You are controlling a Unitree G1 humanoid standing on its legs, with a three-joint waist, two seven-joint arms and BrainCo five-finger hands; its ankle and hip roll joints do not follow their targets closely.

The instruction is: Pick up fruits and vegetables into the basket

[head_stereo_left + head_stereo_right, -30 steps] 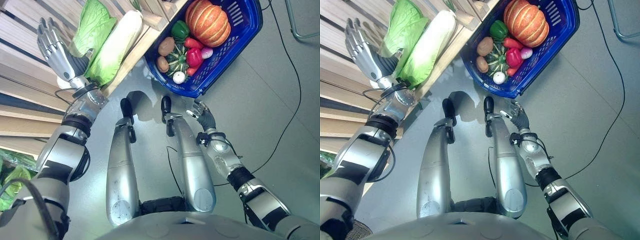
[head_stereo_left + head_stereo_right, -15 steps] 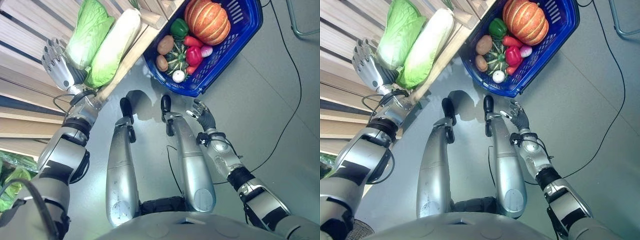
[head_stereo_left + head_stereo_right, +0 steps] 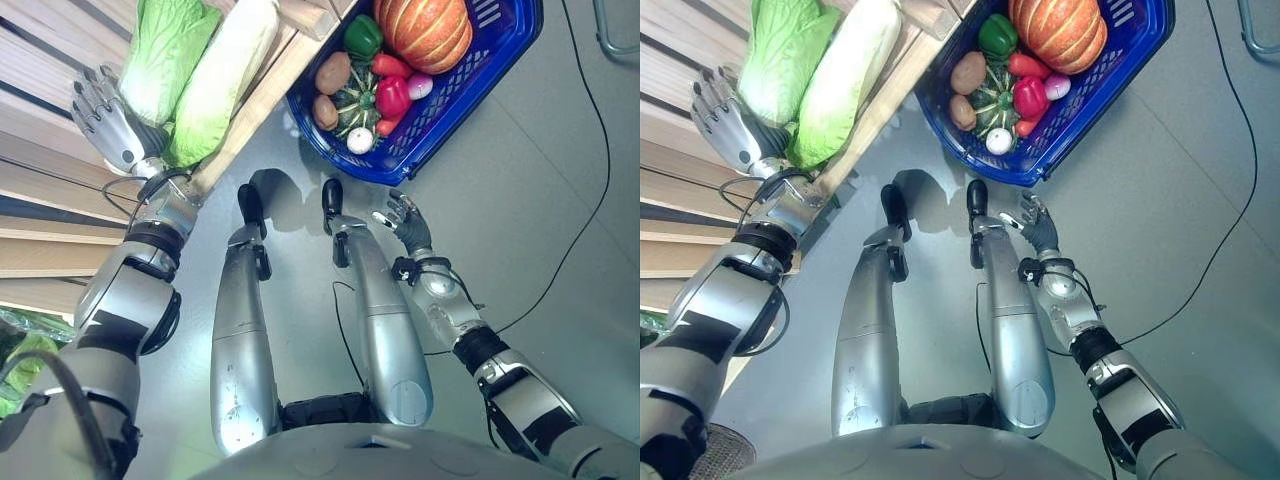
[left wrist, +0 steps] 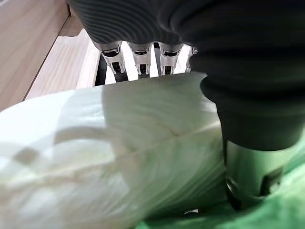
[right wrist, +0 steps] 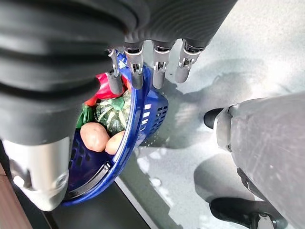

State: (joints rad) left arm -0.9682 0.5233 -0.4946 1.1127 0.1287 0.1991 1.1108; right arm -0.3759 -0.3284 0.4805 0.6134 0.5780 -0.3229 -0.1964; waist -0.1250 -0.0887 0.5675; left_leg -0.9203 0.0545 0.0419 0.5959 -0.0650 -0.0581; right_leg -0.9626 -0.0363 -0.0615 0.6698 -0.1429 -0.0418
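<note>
Two long green napa cabbages lie side by side on the slatted wooden shelf [image 3: 262, 100]: a leafy one [image 3: 165, 45] and a paler one [image 3: 228, 70]. My left hand [image 3: 105, 118] is open, its straight fingers [image 4: 138, 61] lying against the pale stalk end of the leafy cabbage [image 4: 119, 157]. The blue basket [image 3: 455, 95] stands on the floor to the right of the shelf. It holds a pumpkin [image 3: 425, 25], a green pepper [image 3: 362, 35], a red pepper [image 3: 392, 97], potatoes [image 3: 333, 72] and a small striped squash [image 3: 358, 105]. My right hand [image 3: 405, 215] hangs open and empty just below the basket's near corner [image 5: 138, 119].
The shelf's wooden edge runs diagonally between the cabbages and the basket. More green leaves [image 3: 20, 360] show at the far left under the shelf. A metal frame leg [image 3: 615, 25] stands at the upper right. Grey floor spreads to the right.
The camera has shifted a little. My left hand has moved down beside the leafy cabbage's stalk end. The right hand has stayed where it was.
</note>
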